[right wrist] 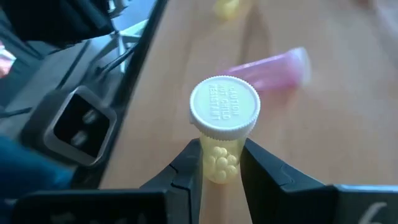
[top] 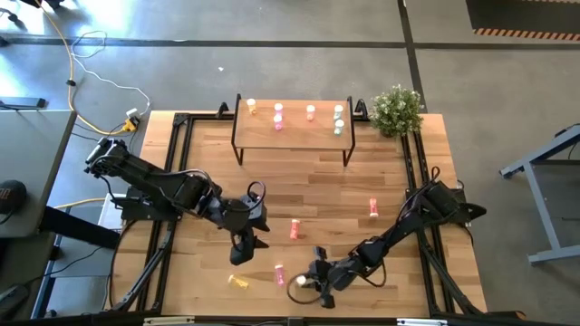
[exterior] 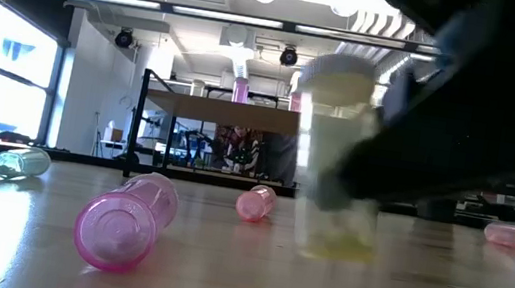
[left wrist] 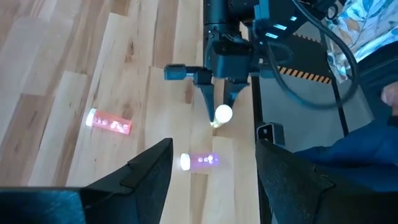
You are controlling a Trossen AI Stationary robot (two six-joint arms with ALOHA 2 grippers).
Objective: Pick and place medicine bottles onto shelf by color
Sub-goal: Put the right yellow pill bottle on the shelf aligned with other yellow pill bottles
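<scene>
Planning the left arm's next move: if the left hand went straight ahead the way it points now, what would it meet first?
Probably the pink bottle lying on the table just ahead of the open left hand; beyond it the right hand holds a yellow bottle. Depth is uncertain.

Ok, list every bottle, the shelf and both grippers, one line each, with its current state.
yellow bottle: upright, capped, clamped between the right gripper's fingers.
right gripper: shut on the yellow bottle, near the table's front edge.
left gripper: open, empty, hovering above the table.
pink bottle: lying on its side.
shelf: seven bottles standing on it.
small yellow bottle: lying on the table.
</scene>
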